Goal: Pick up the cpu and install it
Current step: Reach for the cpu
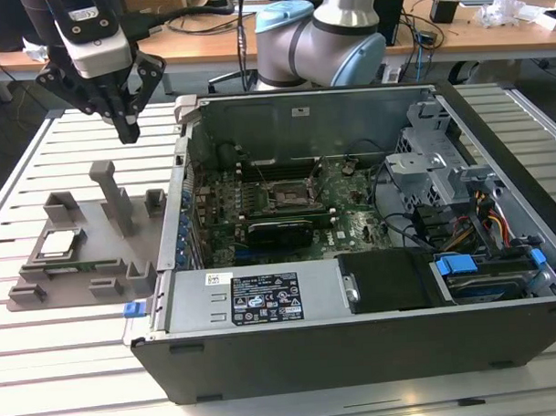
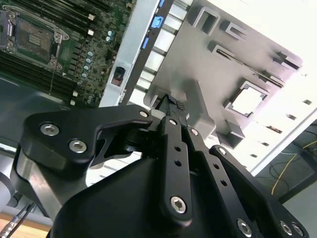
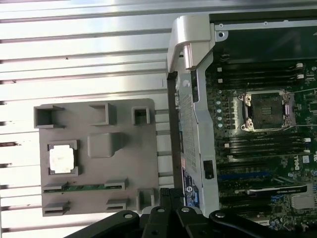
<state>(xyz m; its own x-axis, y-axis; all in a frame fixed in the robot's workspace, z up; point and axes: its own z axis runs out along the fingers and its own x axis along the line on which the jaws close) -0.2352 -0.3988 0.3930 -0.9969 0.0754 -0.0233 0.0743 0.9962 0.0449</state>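
— Noting positions: where do we find the cpu [image 1: 60, 243]?
— We see it lying flat in a recess of the tray [image 1: 138, 245], untouched.
— And the gripper [image 1: 129, 128]?
— Hovering well above the tray, apart from the cpu, fingers [image 2: 173, 134] pressed together, gripping nothing.
— Socket [image 3: 267, 110]?
— We log it inside the case [image 1: 357, 370], which stands just beside the tray.

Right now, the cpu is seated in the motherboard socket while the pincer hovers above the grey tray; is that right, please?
Not quite: the cpu lies in the tray, not the socket, as the first wrist view shows. The pincer does hover above the tray.
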